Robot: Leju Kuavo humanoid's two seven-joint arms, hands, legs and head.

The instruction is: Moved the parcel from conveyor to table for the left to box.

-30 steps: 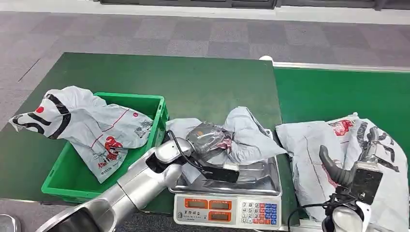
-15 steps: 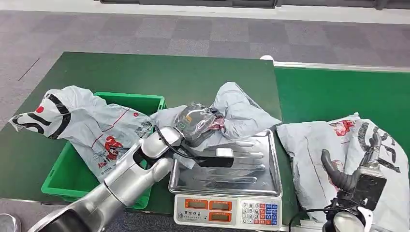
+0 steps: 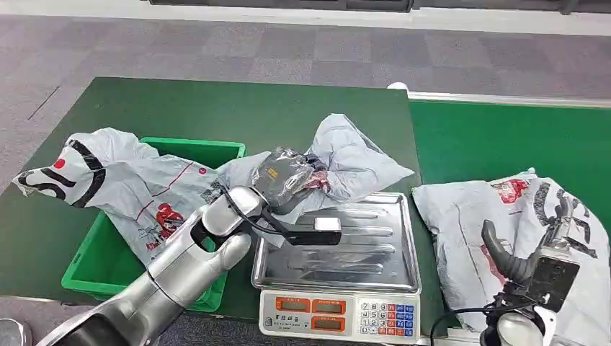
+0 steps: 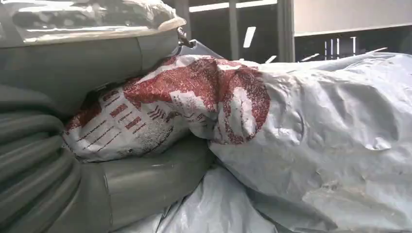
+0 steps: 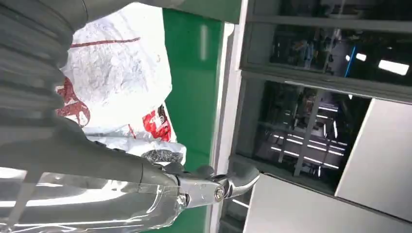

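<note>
A crumpled grey parcel with red print hangs just above the far edge of the scale's steel tray. My left hand, wrapped in clear film, grips the parcel's left end. Up close in the left wrist view, the parcel is squeezed between the thick grey thumb and the fingers. The green box stands to the left with another grey parcel draped over it. My right hand hovers open, fingers apart, over a third parcel on the conveyor.
The weighing scale's keypad and display face me at the table's near edge. The green conveyor belt runs on the right, its pale rail at the back. Bare green table stretches behind the box.
My left hand has lifted the parcel off the scale tray and carried it away from me and leftward, toward the green box. The right hand has barely shifted.
</note>
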